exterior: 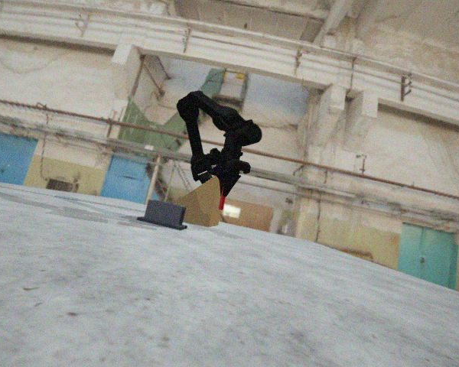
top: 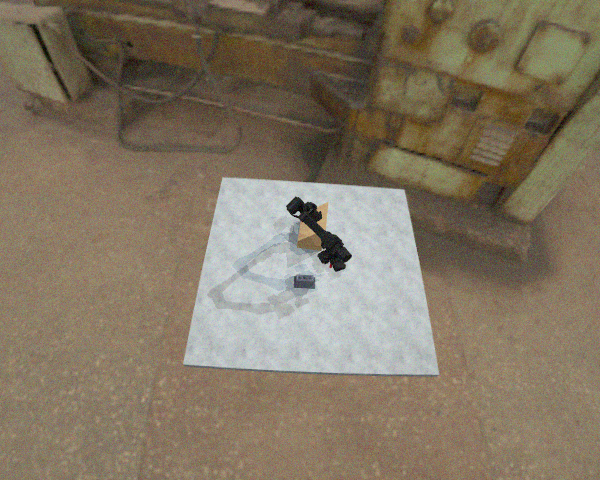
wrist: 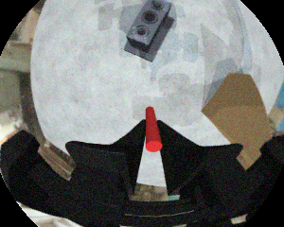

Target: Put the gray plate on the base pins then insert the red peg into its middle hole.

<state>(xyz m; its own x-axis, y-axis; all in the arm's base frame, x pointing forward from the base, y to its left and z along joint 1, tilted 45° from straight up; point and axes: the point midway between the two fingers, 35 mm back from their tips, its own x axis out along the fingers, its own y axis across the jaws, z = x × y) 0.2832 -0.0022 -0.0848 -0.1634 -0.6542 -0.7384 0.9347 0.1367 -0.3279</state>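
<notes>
Red peg [top: 331,266] [exterior: 222,202] [wrist: 152,132] in downward jaws, arm [top: 314,226] [exterior: 213,109] bent

Pipes and Faded Doors Around Me

Behind my pale, mottled counter [top: 310,335] [exterior: 182,296] [wrist: 85,85], a brown pipe [exterior: 277,156] crosses weathered, cream-and-yellow walls [exterior: 415,157]. I see blue doors [exterior: 10,156] at left, a teal double door [exterior: 426,254] at right, and rusty machinery [top: 445,118] above reddish-brown flooring [top: 73,310].

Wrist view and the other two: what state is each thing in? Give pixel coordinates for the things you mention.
Tool [top: 334,264] [exterior: 223,194] [wrist: 151,123]: shut on the red peg.
Red peg [top: 331,266] [exterior: 222,202] [wrist: 152,132]: held, raised off the surface.
Gray assembly [top: 304,283] [exterior: 164,213] [wrist: 146,25]: standing, no peg inserted; plate seating unclear.
Tan block [top: 309,241] [exterior: 203,203] [wrist: 237,113]: resting on the surface [top: 316,330] [exterior: 222,296] [wrist: 85,85].
</notes>
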